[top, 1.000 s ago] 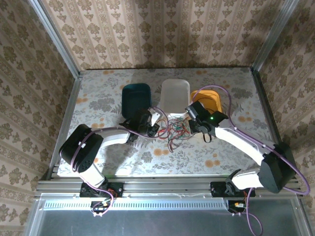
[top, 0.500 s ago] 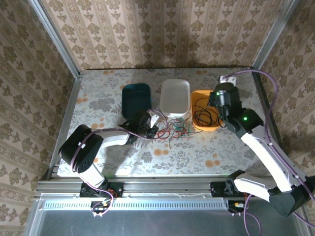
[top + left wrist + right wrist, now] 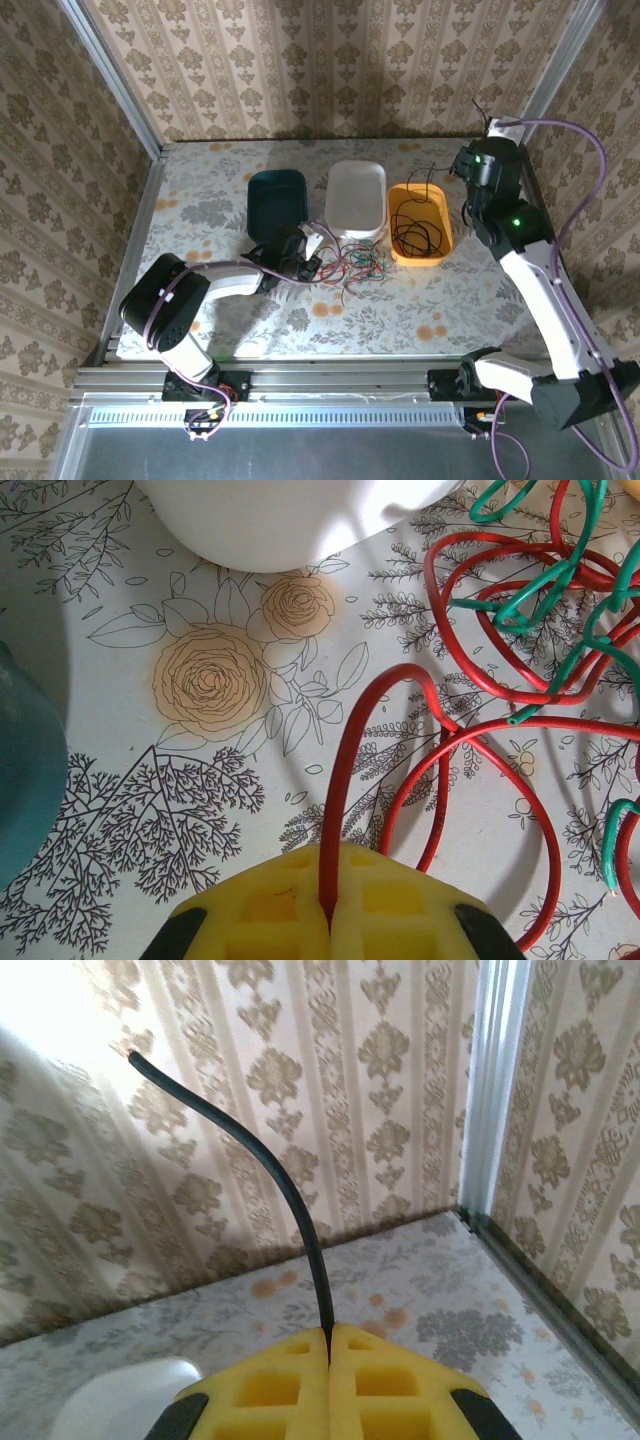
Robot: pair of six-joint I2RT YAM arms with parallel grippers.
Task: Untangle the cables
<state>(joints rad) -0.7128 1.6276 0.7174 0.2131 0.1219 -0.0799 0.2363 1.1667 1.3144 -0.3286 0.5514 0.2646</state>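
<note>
A loose tangle of red and green cables (image 3: 355, 266) lies on the table in front of the white tray (image 3: 357, 195). My left gripper (image 3: 305, 257) sits low at the tangle's left edge. In the left wrist view that gripper (image 3: 330, 920) is shut on a red cable (image 3: 345, 780), with green cables (image 3: 560, 580) looped beyond it. My right gripper (image 3: 463, 166) is raised high near the back right corner, beyond the orange tray (image 3: 443, 250). Its pads (image 3: 330, 1335) are shut on a thin black cable (image 3: 285, 1190) that curves upward. Black cables (image 3: 418, 236) lie coiled in the orange tray.
A teal tray (image 3: 277, 197) stands left of the white tray, close behind my left gripper. The metal frame post (image 3: 495, 1090) and the patterned walls stand near my right gripper. Flowered tabletop (image 3: 400, 310) lies open in front of the tangle.
My right gripper has pulled a black cable out of the tangle, carried it over the orange tray, then risen toward the back right corner. The left gripper has held still.
</note>
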